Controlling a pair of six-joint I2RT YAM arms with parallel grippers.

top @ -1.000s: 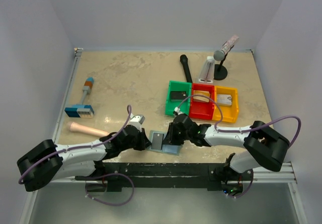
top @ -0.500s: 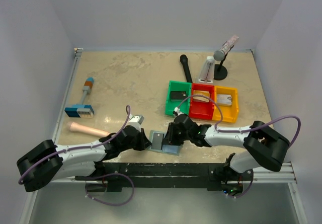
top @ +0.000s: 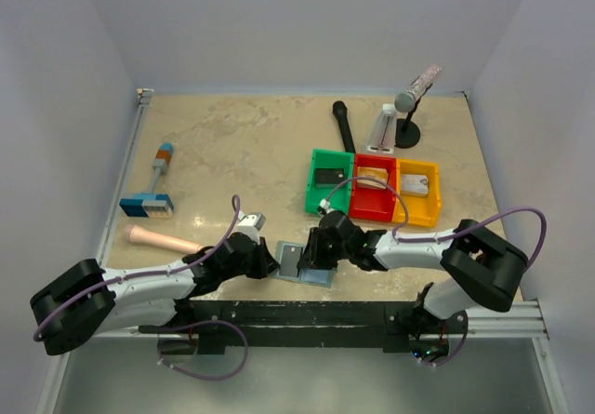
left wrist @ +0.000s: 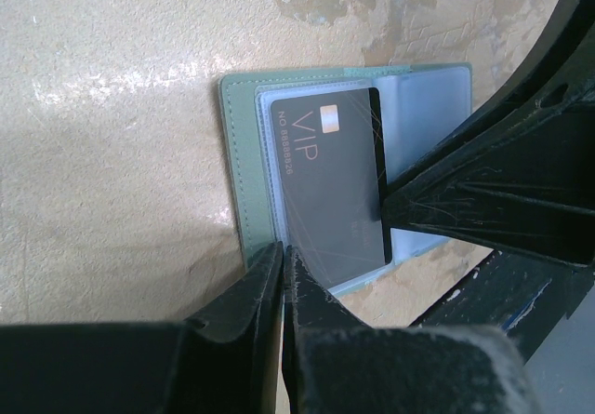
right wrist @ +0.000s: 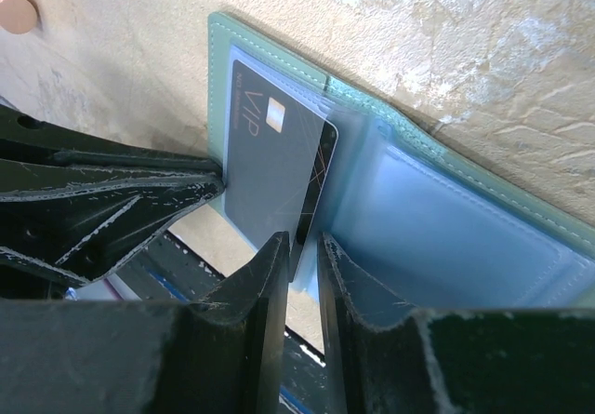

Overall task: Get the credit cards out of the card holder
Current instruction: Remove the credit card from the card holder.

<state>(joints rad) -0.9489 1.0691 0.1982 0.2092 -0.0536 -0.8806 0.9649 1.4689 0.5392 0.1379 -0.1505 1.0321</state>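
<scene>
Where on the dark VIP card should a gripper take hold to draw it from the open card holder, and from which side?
Grip the dark card by its free long edge beside the crease, where it lifts clear of the card holder. Come from the crease side, right fingers straddling it; the opposite edge looks tucked in the sleeve.

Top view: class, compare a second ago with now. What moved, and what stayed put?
The right arm's elbow swung slightly left, nudging its tool leftwards over the wallet. Nothing was newly gripped or released. The left arm, wallet, dark card and bins stayed put.
</scene>
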